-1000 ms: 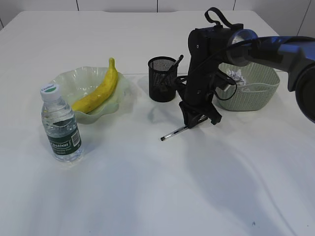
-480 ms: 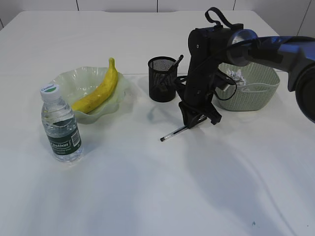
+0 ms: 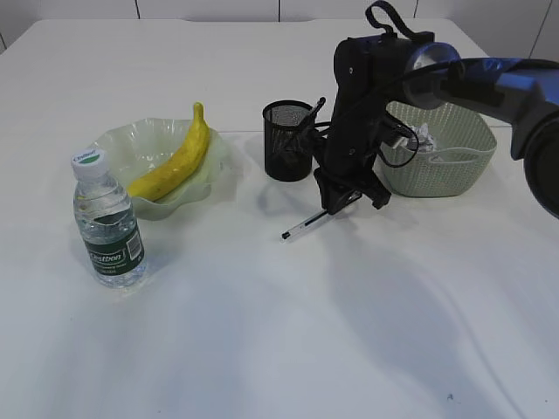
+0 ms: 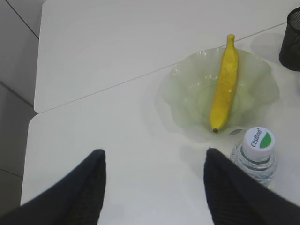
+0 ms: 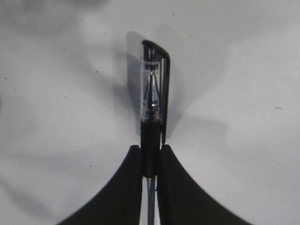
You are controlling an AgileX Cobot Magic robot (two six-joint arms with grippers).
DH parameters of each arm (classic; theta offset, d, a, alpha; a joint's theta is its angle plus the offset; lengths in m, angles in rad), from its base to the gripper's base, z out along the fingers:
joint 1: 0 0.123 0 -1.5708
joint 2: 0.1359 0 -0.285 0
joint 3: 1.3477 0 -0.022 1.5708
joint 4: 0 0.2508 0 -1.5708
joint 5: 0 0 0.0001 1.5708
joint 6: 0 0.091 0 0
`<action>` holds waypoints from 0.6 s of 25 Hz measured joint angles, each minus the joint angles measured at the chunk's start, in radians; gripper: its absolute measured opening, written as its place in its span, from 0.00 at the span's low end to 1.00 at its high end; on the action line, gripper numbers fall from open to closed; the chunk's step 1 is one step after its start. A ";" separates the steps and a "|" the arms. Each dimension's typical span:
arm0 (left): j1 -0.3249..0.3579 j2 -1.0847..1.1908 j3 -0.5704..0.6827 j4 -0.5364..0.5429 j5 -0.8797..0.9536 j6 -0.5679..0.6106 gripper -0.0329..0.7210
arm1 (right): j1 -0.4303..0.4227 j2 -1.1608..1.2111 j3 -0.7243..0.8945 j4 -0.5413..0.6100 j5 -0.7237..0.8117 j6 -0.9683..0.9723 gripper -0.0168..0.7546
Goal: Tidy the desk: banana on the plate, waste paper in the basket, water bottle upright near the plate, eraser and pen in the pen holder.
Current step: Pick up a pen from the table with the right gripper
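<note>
My right gripper (image 3: 336, 202) is shut on the pen (image 3: 301, 227) and holds it slanted just above the table, in front of the black mesh pen holder (image 3: 287, 140). The right wrist view shows the pen (image 5: 151, 112) clamped between the jaws (image 5: 150, 161). The banana (image 3: 175, 161) lies on the pale green plate (image 3: 118, 144). The water bottle (image 3: 106, 223) stands upright in front of the plate. Crumpled paper (image 3: 422, 133) lies in the green basket (image 3: 437, 170). My left gripper (image 4: 152, 161) is open and empty above the table, near the plate (image 4: 187, 98), banana (image 4: 224, 82) and bottle (image 4: 255, 152). The eraser is not visible.
The pen holder's edge shows at the top right of the left wrist view (image 4: 293, 42). The table's far edge and a seam run behind the plate.
My right gripper has lifted slightly and moved back toward the pen holder, carrying the pen with it. Nothing else has moved.
</note>
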 joint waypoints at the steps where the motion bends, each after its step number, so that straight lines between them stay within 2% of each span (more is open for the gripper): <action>1: 0.000 0.000 0.000 0.000 0.000 0.000 0.66 | 0.000 0.000 0.000 0.000 0.000 -0.008 0.08; 9: 0.000 0.000 0.000 0.002 0.000 0.000 0.66 | 0.000 0.002 -0.029 -0.021 0.000 -0.092 0.08; 15: 0.000 0.000 0.000 0.002 0.000 0.000 0.66 | 0.000 0.002 -0.093 -0.088 0.015 -0.149 0.08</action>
